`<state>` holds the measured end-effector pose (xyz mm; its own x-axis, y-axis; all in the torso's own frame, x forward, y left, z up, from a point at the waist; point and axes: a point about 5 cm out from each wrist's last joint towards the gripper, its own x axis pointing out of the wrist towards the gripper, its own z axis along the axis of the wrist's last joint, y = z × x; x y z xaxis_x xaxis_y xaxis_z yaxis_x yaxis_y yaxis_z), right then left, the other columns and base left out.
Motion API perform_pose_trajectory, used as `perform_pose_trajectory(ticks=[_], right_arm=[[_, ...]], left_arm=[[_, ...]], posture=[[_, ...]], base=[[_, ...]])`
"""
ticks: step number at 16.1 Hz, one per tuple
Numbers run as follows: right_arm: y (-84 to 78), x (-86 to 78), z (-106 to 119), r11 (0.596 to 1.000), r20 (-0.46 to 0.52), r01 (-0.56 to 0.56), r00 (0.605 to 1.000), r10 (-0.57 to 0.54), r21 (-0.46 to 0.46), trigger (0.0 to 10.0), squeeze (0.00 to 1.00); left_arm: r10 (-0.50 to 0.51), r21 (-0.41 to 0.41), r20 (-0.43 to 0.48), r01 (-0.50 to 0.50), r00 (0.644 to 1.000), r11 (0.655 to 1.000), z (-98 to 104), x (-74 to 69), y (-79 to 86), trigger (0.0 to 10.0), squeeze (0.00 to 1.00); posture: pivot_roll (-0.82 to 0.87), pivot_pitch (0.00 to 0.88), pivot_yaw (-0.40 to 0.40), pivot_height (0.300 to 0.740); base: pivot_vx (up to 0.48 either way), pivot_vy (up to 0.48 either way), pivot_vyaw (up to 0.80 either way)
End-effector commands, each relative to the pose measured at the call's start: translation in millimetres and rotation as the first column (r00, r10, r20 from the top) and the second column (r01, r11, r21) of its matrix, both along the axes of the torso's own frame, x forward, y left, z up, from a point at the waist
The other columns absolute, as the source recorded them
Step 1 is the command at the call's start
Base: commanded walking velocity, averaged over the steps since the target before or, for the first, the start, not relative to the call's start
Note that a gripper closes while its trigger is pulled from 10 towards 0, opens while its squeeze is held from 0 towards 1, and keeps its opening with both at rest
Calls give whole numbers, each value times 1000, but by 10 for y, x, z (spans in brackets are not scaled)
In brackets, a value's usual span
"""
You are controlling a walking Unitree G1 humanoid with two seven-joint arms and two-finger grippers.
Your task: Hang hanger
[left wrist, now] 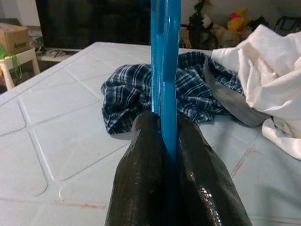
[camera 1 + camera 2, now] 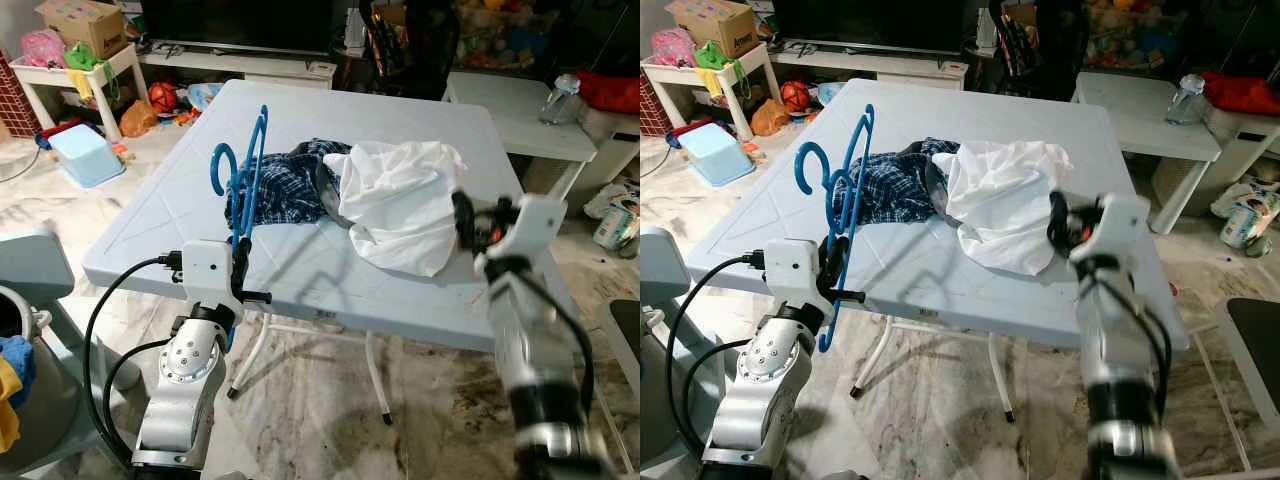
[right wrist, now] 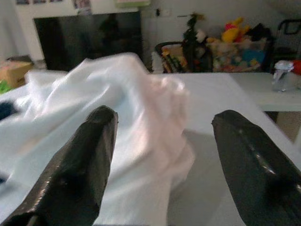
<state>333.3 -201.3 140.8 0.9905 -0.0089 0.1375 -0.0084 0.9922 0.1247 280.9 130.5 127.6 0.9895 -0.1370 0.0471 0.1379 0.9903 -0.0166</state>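
Note:
A blue plastic hanger [image 2: 243,178] stands upright over the near left part of the pale table [image 2: 180,200], its hook up at the left. My left gripper [image 2: 240,262] is shut on the hanger's lower bar, with the blue bar [image 1: 164,70] clamped between the black fingers [image 1: 141,179]. A crumpled white garment [image 2: 405,205] lies on the table's right half, partly over a blue plaid garment [image 2: 285,185]. My right gripper [image 3: 162,155] is open, close to the near edge of the white garment [image 3: 117,103] and pointing at it.
Table legs and a stained floor [image 2: 330,400] lie below the near edge. A second white table [image 2: 520,120] with a bottle stands at the back right. A TV stand, toys, a light blue bin [image 2: 85,155] and a cardboard box sit at the back left.

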Motion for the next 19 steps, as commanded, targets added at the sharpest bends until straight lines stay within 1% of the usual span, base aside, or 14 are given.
perform_pose_trajectory(ticks=[1, 2, 3, 5, 6, 7, 8, 9, 11, 12, 15, 16, 17, 19], right_arm=[[32, -25, 40, 1000, 1, -8, 1000, 8, -16, 10000, 0], [102, -69, 32, 999, 1, -51, 999, 51, 13, 10000, 0], [124, -77, 46, 998, 3, -61, 998, 61, 18, 10000, 0], [161, -85, 77, 998, -8, -66, 998, 66, 2, 10000, 0], [199, -89, 49, 997, -66, -68, 995, 70, 21, 10000, 0], [207, -96, 39, 997, -83, -70, 994, 72, 26, 10000, 0], [214, -105, 50, 997, -79, -82, 994, 80, -16, 10000, 0], [213, -107, 50, 997, -77, -71, 995, 68, -31, 10000, 0], [234, -114, 39, 996, -87, -86, 993, 85, -6, 10000, 0], [274, -119, 70, 992, -83, -122, 989, 123, 6, 10000, 0], [273, -99, 53, 994, -101, -110, 989, 109, -11, 10000, 0], [274, -94, 19, 992, -122, -113, 987, 105, -61, 10000, 1000], [276, -96, 8, 991, -130, -116, 986, 107, -64, 10000, 1000], [274, -104, -11, 987, -144, -119, 984, 103, -109, 10000, 1000]], left_arm=[[-28, 5, 19, 28, 999, 1000, 55, -13, -41, 10000, 0], [-38, 10, 15, 38, 999, 999, 45, -9, -67, 10000, 0], [-41, 10, 14, 41, 999, 999, 46, -6, -75, 10000, 0], [-51, 8, 17, 51, 999, 999, 59, 7, -99, 10000, 0], [-61, 6, 16, 61, 998, 998, 66, 8, -126, 10000, 0], [-63, 6, 16, 63, 998, 998, 65, 5, -131, 10000, 0], [-65, 4, 14, 64, 998, 998, 59, -4, -135, 10000, 0], [-65, 5, 13, 65, 998, 998, 56, -8, -135, 10000, 0], [-65, 6, 11, 65, 998, 998, 51, -13, -133, 10000, 0], [-65, 8, 11, 65, 998, 998, 55, -7, -126, 10000, 0], [-66, 8, 13, 66, 998, 998, 67, 6, -130, 10000, 0], [-68, 6, 14, 68, 998, 998, 72, 9, -137, 10000, 0], [-68, 6, 14, 68, 998, 998, 73, 9, -139, 10000, 0], [-68, 6, 13, 68, 998, 998, 73, 8, -141, 10000, 0]], posture=[[-61, 0, -34, 740], [-68, 0, -30, 740], [-68, 0, -30, 740], [-75, 0, -27, 740], [-75, 0, -29, 740], [-75, 0, -29, 740], [-73, 0, -31, 740], [-71, 0, -32, 740], [-65, 0, -35, 740], [-66, 0, -34, 740], [-69, 0, -32, 740], [-69, 0, -30, 740], [-69, 0, -30, 740], [-70, 0, -29, 740]], base=[[0, 0, 0], [0, 0, 0], [0, 0, 0], [0, 0, 0], [0, 0, 0], [0, 0, 0], [0, 0, 0], [0, 0, 0], [0, 0, 0], [0, 0, 0], [-94, 0, 0], [0, 0, 0], [0, 0, 0], [-146, 0, 0]])
